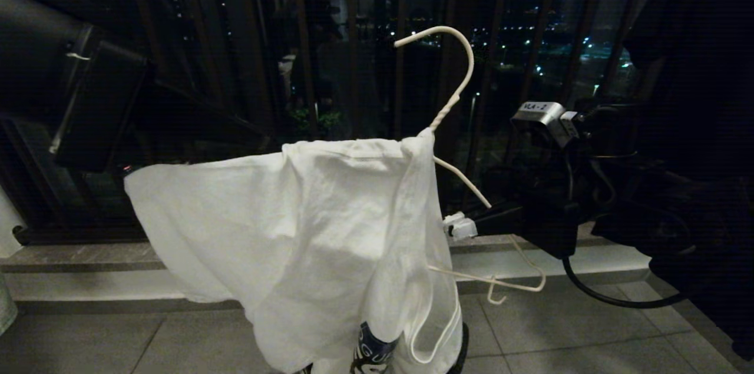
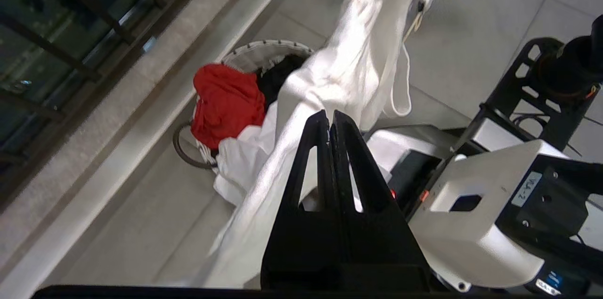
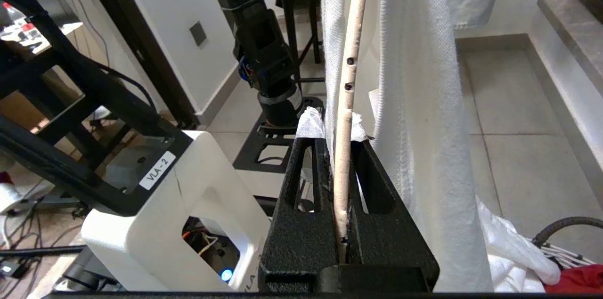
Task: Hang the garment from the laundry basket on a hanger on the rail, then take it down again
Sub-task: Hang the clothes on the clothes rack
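The white garment (image 1: 294, 232) hangs draped over the thin white wire hanger (image 1: 456, 88), held in mid-air in front of the balcony bars, with its dark chest graphic (image 1: 374, 353) low down. My right gripper (image 1: 459, 227) comes in from the right and is shut on the hanger's bare arm. The right wrist view shows the wire (image 3: 348, 77) clamped between the fingers of this gripper (image 3: 333, 125), with cloth (image 3: 419, 101) beside it. My left gripper (image 2: 330, 117) is shut on a fold of the garment (image 2: 358, 54). The laundry basket (image 2: 264, 52) stands below. The rail is out of view.
A red cloth (image 2: 226, 101) and a black garment (image 2: 278, 77) lie in the basket. The dark balcony railing (image 1: 353, 38) stands behind, above a stone ledge (image 1: 88, 256). My left arm (image 1: 94, 103) is at the far left, and my own white base (image 2: 471, 214) is below.
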Controlling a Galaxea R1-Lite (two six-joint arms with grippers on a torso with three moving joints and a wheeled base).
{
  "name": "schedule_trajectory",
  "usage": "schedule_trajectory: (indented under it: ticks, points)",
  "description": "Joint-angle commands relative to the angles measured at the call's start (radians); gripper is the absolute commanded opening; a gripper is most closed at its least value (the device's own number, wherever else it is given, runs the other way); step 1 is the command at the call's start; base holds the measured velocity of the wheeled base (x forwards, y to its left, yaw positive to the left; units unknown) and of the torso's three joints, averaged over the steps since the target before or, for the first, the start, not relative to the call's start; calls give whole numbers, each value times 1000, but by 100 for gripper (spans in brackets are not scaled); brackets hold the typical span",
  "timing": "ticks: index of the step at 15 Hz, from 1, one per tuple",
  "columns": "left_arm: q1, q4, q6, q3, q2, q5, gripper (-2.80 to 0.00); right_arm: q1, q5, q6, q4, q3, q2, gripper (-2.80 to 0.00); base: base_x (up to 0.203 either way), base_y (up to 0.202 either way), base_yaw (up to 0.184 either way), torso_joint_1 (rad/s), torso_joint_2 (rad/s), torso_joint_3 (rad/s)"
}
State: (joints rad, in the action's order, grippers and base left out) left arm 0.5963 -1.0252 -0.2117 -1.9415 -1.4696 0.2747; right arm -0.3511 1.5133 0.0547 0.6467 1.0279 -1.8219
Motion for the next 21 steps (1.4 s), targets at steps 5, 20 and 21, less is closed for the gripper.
schedule_trajectory:
  ticks: [5, 20, 21]
  points:
    - [33, 30, -3, 1, -27, 79, 0, 3, 13, 1, 4, 3, -13, -280, 0, 0, 0, 0, 0, 0]
    - [13, 55, -89, 1, -195, 158, 0, 20, 11, 2, 5, 20, -34, -280, 0, 0, 0, 0, 0, 0]
    - [13, 39, -94, 1, -197, 157, 0, 20, 11, 2, 5, 20, -34, -280, 0, 0, 0, 0, 0, 0]
